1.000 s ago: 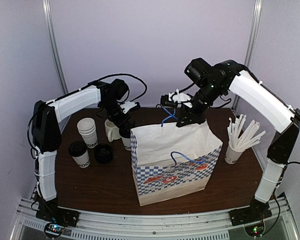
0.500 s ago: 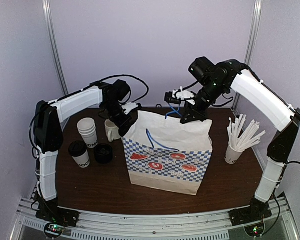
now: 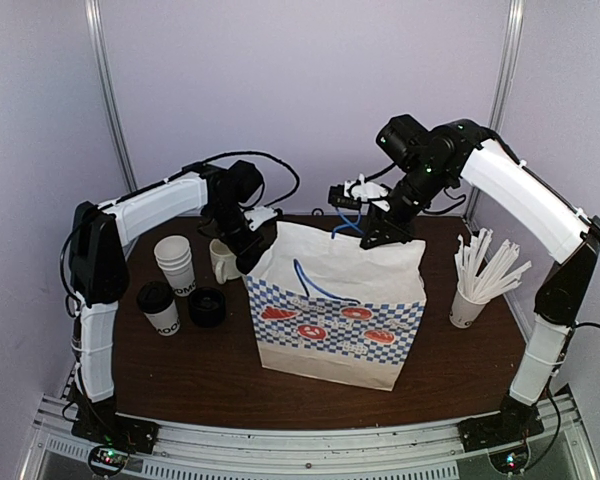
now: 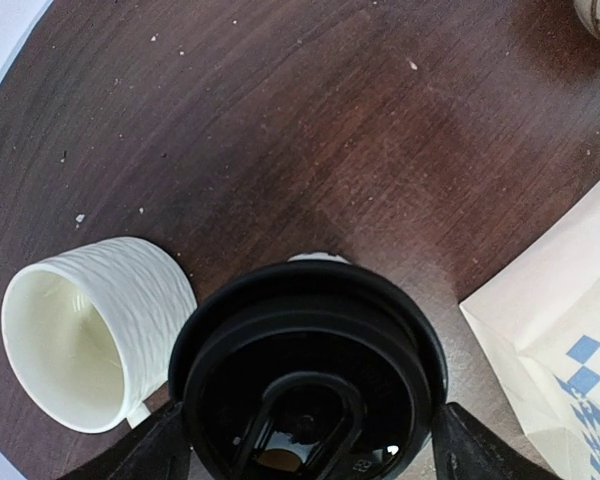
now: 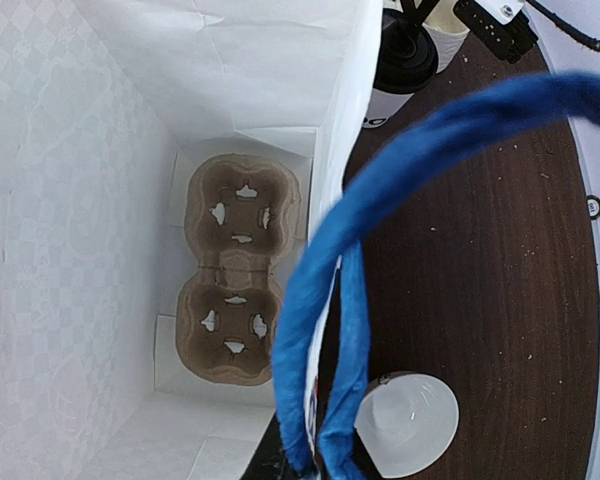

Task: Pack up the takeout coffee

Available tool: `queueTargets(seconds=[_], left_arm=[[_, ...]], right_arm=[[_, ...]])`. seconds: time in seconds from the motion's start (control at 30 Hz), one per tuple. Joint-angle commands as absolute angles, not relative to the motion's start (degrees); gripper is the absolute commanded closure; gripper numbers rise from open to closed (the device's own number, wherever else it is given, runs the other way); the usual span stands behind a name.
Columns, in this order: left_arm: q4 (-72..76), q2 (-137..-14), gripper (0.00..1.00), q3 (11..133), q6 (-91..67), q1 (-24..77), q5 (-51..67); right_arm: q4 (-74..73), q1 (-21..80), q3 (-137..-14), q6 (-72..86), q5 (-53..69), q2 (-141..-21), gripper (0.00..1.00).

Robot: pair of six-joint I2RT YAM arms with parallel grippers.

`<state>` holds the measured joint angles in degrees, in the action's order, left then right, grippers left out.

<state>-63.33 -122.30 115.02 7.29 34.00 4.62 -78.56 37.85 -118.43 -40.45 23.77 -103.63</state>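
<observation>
The takeout coffee [image 4: 310,370], a white paper cup with a black lid, stands on the dark table behind the bag's left corner. My left gripper [image 4: 310,445] straddles it, one finger pressed against each side under the lid rim. From the right wrist the same cup [image 5: 398,75] shows just outside the bag wall. The white paper bag [image 3: 335,310] with blue checks stands upright at mid table. My right gripper [image 3: 368,215] is shut on its blue rope handle [image 5: 325,330] and holds it up. A brown cardboard cup carrier [image 5: 235,270] lies on the bag's floor.
A cream ribbed mug [image 4: 90,335] stands right beside the coffee. Further left are a stack of white cups [image 3: 175,262], another lidded cup [image 3: 160,308] and black lids [image 3: 207,306]. A cup of white sticks [image 3: 480,275] stands at the right.
The bag has turned a little on the table and still stands upright, with the right gripper on its handle. The left gripper stayed at the cup and closed slightly.
</observation>
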Motion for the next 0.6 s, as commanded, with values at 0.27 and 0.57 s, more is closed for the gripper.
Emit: queueTargets(seconds=[0.27, 0.57], left_arm=[[-67.64, -122.77, 0.27, 119.29, 7.73, 34.94, 1.85], [-72.53, -108.01, 0.29, 117.66, 5.89, 34.98, -2.55]], right_arm=[[-78.16, 37.61, -118.48, -39.77, 24.22, -103.34, 0.88], [-77.28, 37.53, -118.55, -39.55, 23.63, -104.06, 0.87]])
